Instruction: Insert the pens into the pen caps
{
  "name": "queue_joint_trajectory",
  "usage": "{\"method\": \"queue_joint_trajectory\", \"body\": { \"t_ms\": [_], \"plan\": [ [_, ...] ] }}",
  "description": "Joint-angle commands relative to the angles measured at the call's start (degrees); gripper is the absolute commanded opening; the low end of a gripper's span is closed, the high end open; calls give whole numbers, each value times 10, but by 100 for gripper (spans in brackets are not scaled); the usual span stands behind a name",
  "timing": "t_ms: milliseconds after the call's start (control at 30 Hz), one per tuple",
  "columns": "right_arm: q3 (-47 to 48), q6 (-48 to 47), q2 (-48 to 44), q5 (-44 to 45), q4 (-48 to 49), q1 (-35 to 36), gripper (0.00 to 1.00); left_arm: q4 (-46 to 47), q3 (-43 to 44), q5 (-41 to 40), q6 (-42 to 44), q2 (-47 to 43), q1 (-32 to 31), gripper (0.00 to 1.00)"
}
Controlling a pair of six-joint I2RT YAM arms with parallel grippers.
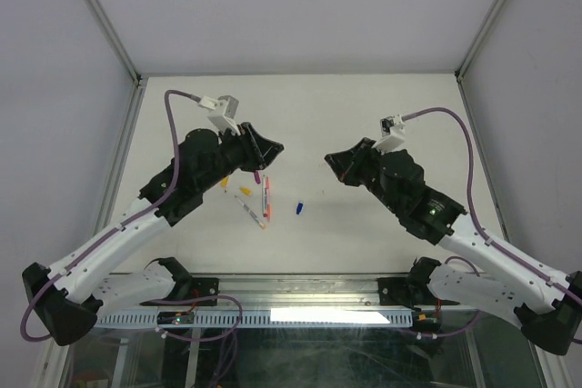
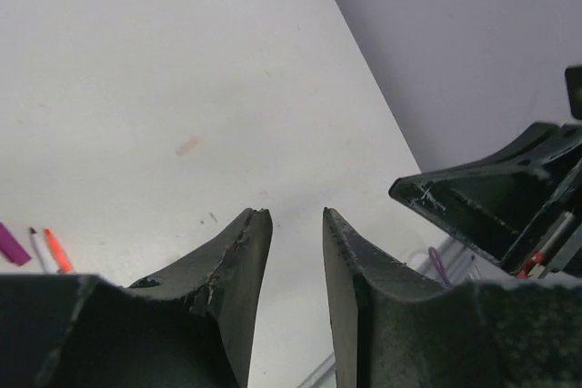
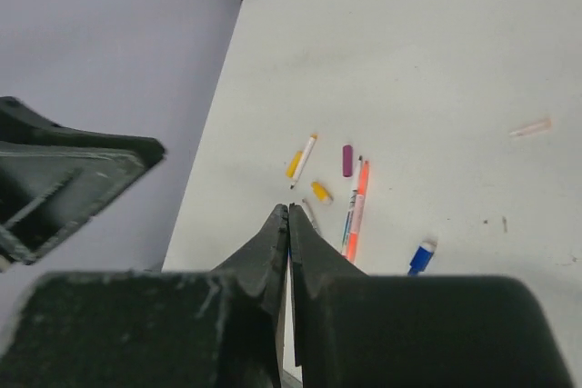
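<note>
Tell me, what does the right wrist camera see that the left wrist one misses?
Only the right wrist view shows the blue cap, the yellow cap nearest that camera, and the right pincer shut. Only the left wrist view shows the left pincer open, nothing between its fingers. Both share the purple cap, the orange pen and the white table.

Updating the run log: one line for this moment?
left end effector open | right end effector shut | pens, caps loose on table

Black-and-white arms (image 1: 109, 244), purple cables (image 1: 168, 108)
</note>
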Motion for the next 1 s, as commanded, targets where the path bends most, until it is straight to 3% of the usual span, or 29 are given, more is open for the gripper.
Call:
{"method": "queue_joint_trajectory", "body": {
  "t_ms": [0,567,967],
  "plan": [
    [-10,-21,-32,46,-42,-1,3,-103,56,-134,35,-48,4,35],
    [-19,-14,-20,49,-61,-1,7,-135,48,-163,28,-44,22,39],
    [9,-19,36,65,-116,-1,12,-177,24,-184,-11,-6,60,42]
  ]
}}
